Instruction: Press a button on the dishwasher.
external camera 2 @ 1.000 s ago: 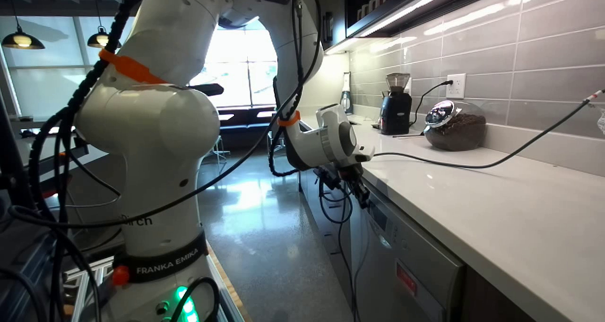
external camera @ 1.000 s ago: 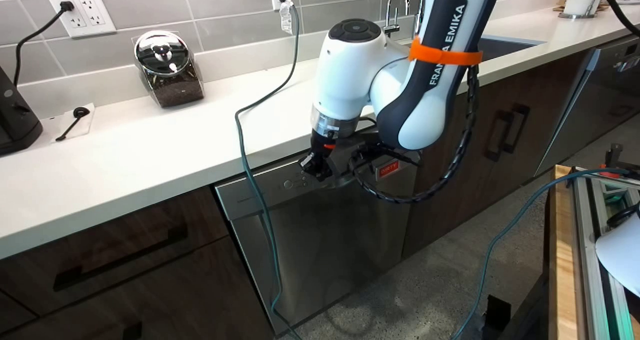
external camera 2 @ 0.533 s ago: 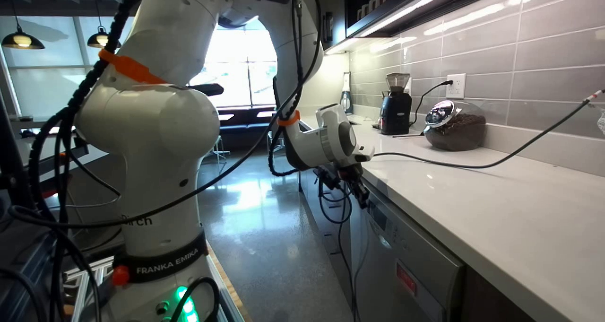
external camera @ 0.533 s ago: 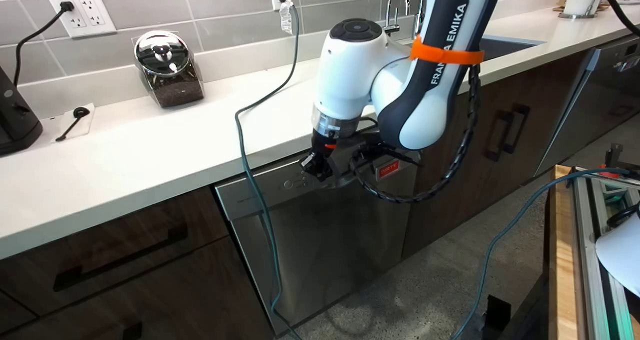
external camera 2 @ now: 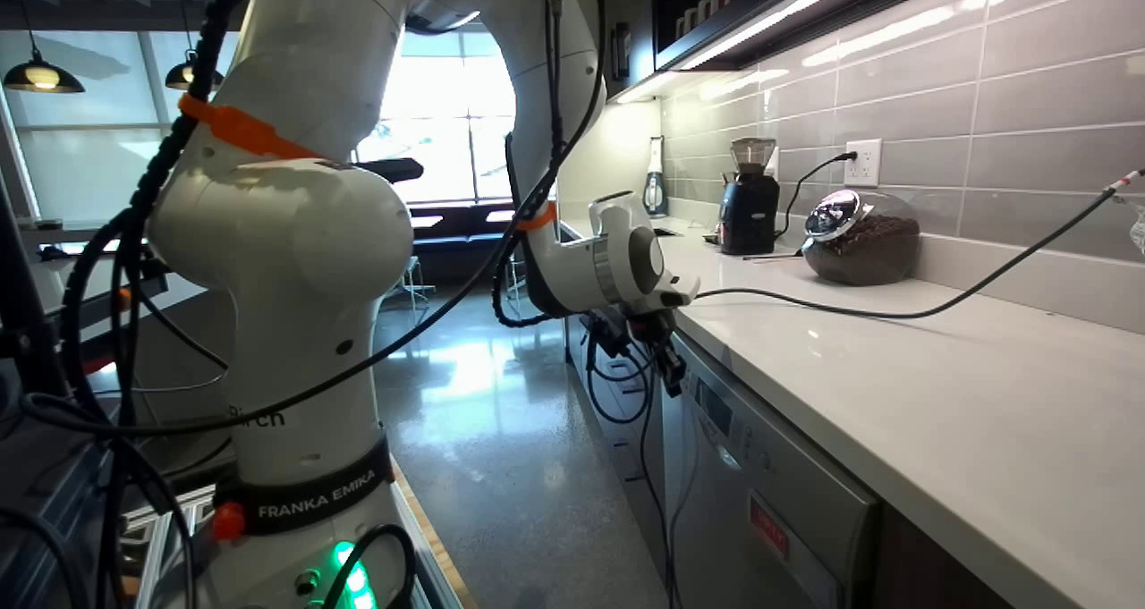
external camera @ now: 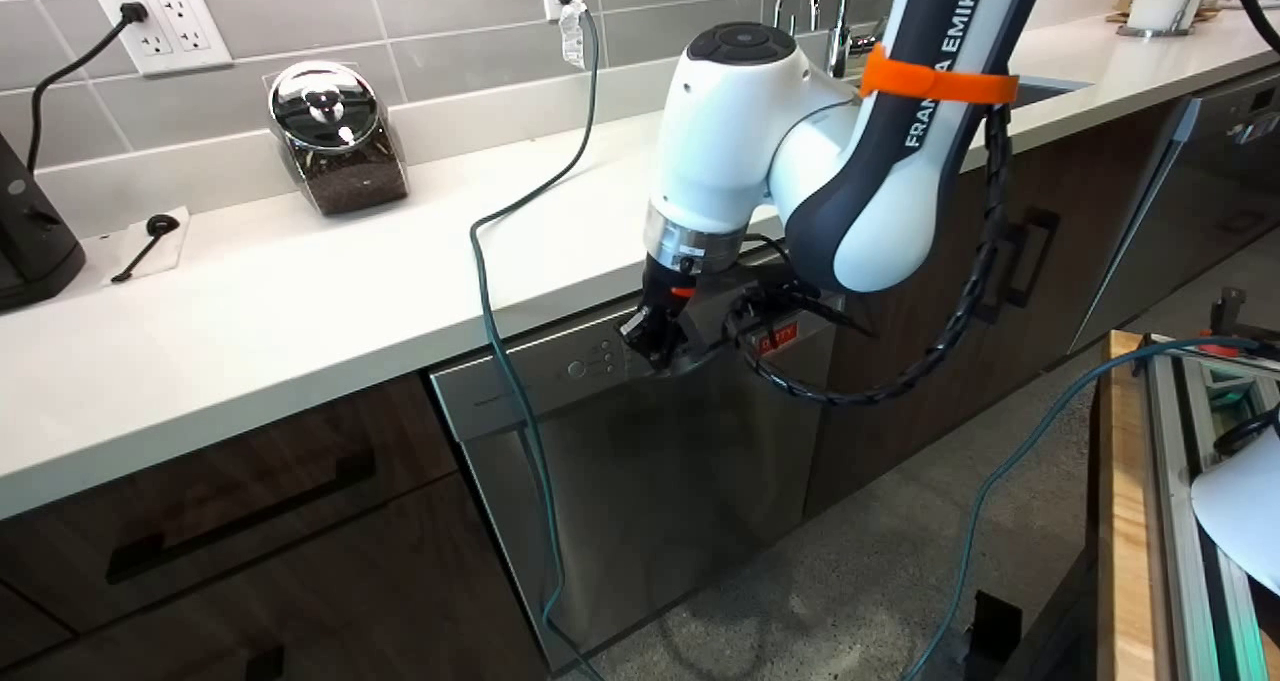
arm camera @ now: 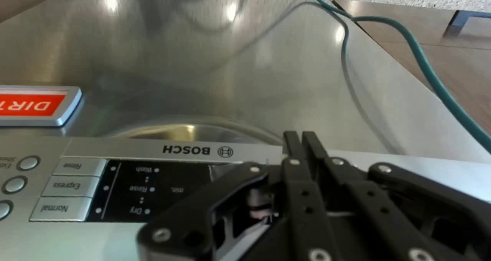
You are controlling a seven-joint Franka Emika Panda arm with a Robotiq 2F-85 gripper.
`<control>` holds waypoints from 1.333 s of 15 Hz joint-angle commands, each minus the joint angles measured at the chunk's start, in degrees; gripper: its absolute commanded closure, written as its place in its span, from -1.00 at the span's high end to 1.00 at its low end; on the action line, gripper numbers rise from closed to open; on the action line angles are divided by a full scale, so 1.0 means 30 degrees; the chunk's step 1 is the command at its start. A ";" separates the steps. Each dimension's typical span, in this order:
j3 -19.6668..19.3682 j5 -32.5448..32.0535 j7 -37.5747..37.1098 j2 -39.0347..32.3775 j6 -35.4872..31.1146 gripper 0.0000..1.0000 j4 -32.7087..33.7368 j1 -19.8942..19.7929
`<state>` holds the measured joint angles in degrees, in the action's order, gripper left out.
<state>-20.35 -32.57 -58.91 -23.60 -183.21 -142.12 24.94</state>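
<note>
Wrist view: I run the pincer (arm camera: 301,136) closed and empty, low, right of centre; presumably a blunt poker for the dishwasher (arm camera: 230,82) buttons (arm camera: 70,186), lower left.

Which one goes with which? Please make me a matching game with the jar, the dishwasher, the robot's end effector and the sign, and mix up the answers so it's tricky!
Things:
1. jar
2. dishwasher
3. end effector
4. sign

Colours and places:
A. mostly black
B. red with white letters
C. stands on the counter
D. silvery, marked BOSCH

Right pairs: 1-C, 2-D, 3-A, 4-B
</note>
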 commanded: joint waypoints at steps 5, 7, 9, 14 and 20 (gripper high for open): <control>0.3068 0.0421 0.1246 0.3041 0.2403 0.42 -0.2466 -0.2555; 0.4021 0.0920 0.1775 0.3720 0.3371 0.68 -0.2835 -0.3261; 0.4968 0.1716 0.2422 0.4327 0.4333 0.97 -0.3104 -0.3902; 0.6884 0.4857 0.4892 0.5956 0.6589 1.00 -0.3249 -0.4791; 0.7764 0.7507 0.6952 0.8084 0.9161 1.00 -0.2912 -0.4805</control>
<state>0.84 -13.84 -41.47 -3.65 -160.03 -150.27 11.47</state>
